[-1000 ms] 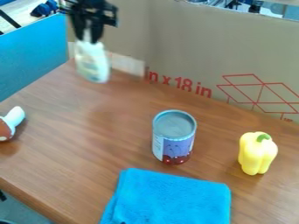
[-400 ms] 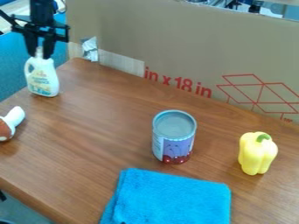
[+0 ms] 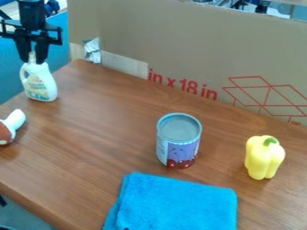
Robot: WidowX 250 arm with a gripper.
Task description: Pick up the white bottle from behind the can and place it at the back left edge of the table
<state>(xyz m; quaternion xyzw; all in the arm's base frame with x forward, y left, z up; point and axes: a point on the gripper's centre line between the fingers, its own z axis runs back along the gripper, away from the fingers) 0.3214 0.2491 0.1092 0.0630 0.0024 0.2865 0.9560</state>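
Observation:
At the upper left my gripper (image 3: 33, 59) hangs down, its fingers closed on the neck of a white bottle (image 3: 40, 84) with a side handle and a printed label. The bottle is upright near the table's left edge; whether its base touches the wood I cannot tell. Below it lies a red-and-white toy mushroom (image 3: 12, 125), partly cut off by the view's left side. A can (image 3: 178, 141) with a purple label stands mid-table, and a yellow pepper (image 3: 264, 157) stands to its right.
A folded blue towel (image 3: 176, 203) lies at the front of the wooden table (image 3: 99, 134). A cardboard wall (image 3: 198, 49) runs along the back, with a blue panel (image 3: 58, 28) at the left. Silvery tape (image 3: 92, 50) sticks to the cardboard.
The gripper has moved left with the bottle, and both have come lower. The can, pepper, towel and mushroom have stayed where they were.

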